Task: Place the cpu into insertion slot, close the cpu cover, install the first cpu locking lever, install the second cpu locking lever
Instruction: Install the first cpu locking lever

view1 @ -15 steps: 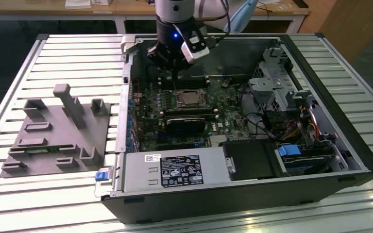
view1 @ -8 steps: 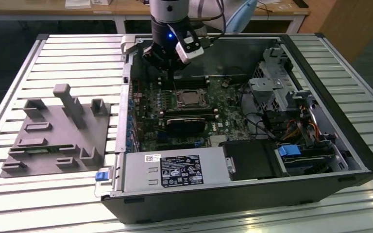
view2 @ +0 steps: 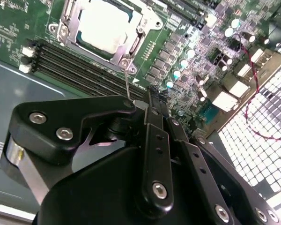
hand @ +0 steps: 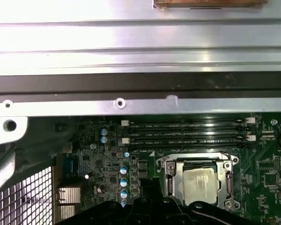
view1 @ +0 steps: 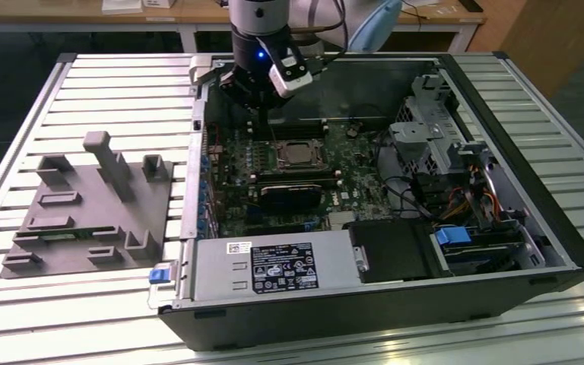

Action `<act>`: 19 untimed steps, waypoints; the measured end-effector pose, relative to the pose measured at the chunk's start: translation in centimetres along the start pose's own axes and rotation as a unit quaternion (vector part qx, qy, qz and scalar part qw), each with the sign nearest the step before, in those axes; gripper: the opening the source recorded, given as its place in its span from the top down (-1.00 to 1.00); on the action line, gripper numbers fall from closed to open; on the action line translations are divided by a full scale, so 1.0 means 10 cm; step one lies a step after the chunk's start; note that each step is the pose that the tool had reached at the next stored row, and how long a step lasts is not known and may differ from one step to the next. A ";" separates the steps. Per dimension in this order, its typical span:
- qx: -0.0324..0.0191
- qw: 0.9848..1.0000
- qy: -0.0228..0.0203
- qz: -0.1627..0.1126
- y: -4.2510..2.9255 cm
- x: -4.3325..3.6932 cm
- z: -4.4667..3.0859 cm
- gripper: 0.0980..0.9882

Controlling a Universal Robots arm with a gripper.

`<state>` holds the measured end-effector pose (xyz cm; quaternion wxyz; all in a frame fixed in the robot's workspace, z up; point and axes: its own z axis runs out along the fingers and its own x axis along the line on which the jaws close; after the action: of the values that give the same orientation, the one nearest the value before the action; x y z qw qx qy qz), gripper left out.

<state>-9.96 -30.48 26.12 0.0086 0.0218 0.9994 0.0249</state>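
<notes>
An open black computer case [view1: 373, 315] lies on its side so that the green circuit board [view1: 236, 163] inside faces up to the black robot pincer [view2: 152, 96] hanging over it; the pincer is shut and empty. Just beyond the pincer, the flat silver-grey cpu [view2: 107, 23] sits in the metal-rimmed square insertion slot [hand: 165, 165], framed by the thin silvery cpu cover [view2: 136, 44], apparently lowered. A thin wire locking lever [view2: 126, 82] stands upright beside the pincer, seemingly unlatched.

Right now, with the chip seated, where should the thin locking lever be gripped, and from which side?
Grip the locking lever near its free upper end, probably coming from above. It is a thin bare rod that seems to stand up from a corner of the cpu cover, so the end is exposed.
</notes>
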 end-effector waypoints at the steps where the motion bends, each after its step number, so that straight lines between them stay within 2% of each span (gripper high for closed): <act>1: 0.000 1.000 0.000 0.000 0.009 0.008 0.007 0.98; 9: 0.000 1.000 0.000 -0.002 0.115 0.031 0.037 0.98; 12: 0.000 1.000 0.000 -0.003 0.136 0.015 0.040 0.98; 15: 0.000 1.000 0.000 -0.004 0.142 -0.051 0.042 0.98; 19: 0.000 1.000 0.000 -0.004 0.149 -0.191 0.048 0.98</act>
<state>-7.98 -29.05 25.75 0.0085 0.0182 0.9995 0.0249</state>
